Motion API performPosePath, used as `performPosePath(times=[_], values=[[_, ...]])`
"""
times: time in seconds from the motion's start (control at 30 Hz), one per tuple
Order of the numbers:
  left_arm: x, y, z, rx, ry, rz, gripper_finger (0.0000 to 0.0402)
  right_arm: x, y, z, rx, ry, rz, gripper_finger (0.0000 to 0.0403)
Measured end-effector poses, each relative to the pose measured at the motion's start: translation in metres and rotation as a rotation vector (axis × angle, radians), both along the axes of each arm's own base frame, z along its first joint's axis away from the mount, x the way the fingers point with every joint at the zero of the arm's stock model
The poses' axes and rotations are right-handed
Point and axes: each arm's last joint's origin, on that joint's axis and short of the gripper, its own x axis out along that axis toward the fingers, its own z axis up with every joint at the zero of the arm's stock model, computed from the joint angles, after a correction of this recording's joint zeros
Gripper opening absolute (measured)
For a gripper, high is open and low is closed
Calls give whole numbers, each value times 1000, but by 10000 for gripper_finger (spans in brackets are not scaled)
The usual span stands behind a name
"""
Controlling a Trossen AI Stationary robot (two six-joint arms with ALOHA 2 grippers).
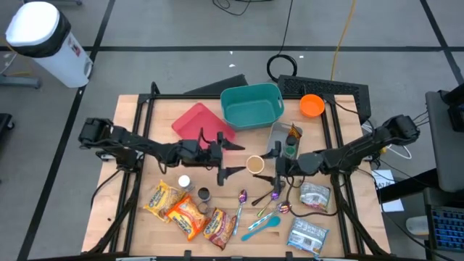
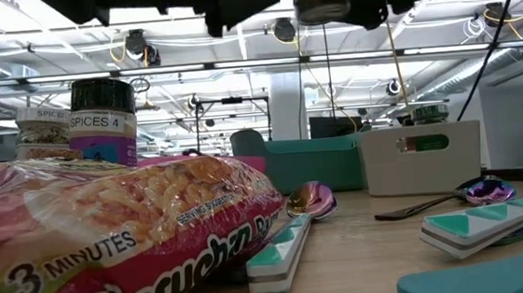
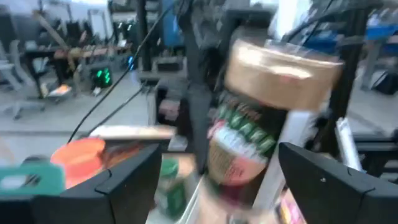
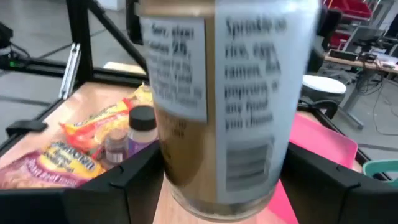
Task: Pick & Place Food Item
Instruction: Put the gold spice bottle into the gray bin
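The right gripper [image 1: 269,164] fingers hold a cylindrical tan-lidded seasoning jar [image 1: 255,164] above the wooden table [image 1: 341,232]. Opposite, the left gripper [image 1: 233,158] fingers gape wide. Crinkly noodle packets [image 1: 187,214] lie nearby.

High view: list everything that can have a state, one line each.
seasoning jar: lidded, off the table, held by the right gripper
right gripper: jaws closed on the seasoning jar
left gripper: jaws open, facing the seasoning jar
teal bin: upright, empty
white-capped spice jar: upright, capped
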Motion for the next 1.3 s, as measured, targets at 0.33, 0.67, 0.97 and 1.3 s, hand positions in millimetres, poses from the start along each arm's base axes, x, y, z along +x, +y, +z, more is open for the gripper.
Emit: performPosePath(times=[0.33,0.67,0.97,1.3], values=[[16,-6,-10,36,24,-126,335,8,-1,-8,-14,8,-16,263],[19,-6,-19,31,64,-123,335,9,2,-5,18,-34,24,263],[30,-8,-21,41,61,-128,335,22,-1,-19,26,-32,64,263],[30,-7,-21,87,59,-124,280,12,-5,-13,40,49,56,288]])
